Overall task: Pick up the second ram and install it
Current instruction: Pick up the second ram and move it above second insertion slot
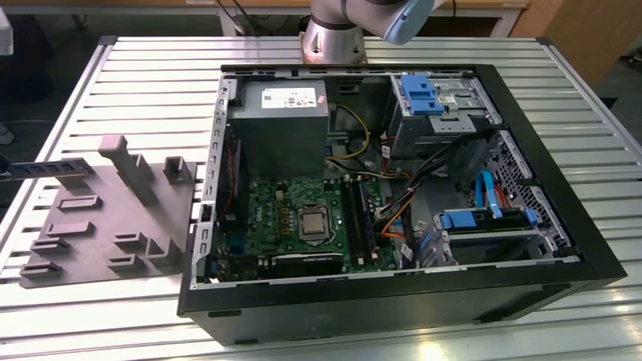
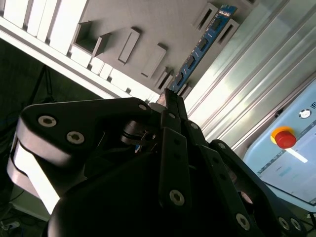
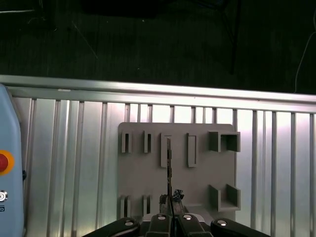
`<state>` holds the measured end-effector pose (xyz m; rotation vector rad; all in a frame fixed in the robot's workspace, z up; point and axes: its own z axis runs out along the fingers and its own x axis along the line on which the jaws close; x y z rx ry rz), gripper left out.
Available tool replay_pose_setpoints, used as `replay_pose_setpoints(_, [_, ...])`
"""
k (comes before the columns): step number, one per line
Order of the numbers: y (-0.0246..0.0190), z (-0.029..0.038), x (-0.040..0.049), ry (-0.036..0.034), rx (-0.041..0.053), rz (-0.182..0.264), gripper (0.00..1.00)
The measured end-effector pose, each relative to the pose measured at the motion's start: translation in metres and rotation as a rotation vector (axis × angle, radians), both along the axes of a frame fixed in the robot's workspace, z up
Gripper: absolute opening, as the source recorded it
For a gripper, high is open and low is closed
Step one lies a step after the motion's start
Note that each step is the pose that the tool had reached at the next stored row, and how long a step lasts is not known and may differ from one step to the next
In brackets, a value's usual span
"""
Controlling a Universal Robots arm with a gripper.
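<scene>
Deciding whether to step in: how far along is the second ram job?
Done: picked up and lifted off the tray. The thin dark memory stick with blue-green edge is held above the grey plastic tray. In hand: the black gripper holds it by one end. Left: carrying it over, seating it in the open black computer case.

A silver table [image 1: 120,83], ribbed in long parallel slats, carries a plain matt grey tray [image 1: 101,226] and a black computer case [image 1: 401,308]. Inside the case are a green motherboard [image 1: 271,214] speckled with small dark and silvery parts, a grey power supply [image 1: 276,135] with a white label, bright blue drive clips [image 1: 422,94], a blue cable [image 1: 489,192] and orange wires [image 1: 396,226]. The arm [image 1: 336,34] is silver with a pale blue cap. In the second wrist view the second ram [image 2: 202,44] is blue with black chips, the gripper [image 2: 170,98] is black, and a red button [image 2: 284,138] with a yellow collar sits on a pale blue box [image 2: 281,168].
</scene>
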<state>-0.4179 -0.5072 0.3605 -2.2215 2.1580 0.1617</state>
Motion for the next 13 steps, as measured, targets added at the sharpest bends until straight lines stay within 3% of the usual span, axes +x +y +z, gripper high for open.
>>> replay_pose_setpoints(13, [0.0000,0.0077,0.0000,0.0000,0.0024,0.000,0.12])
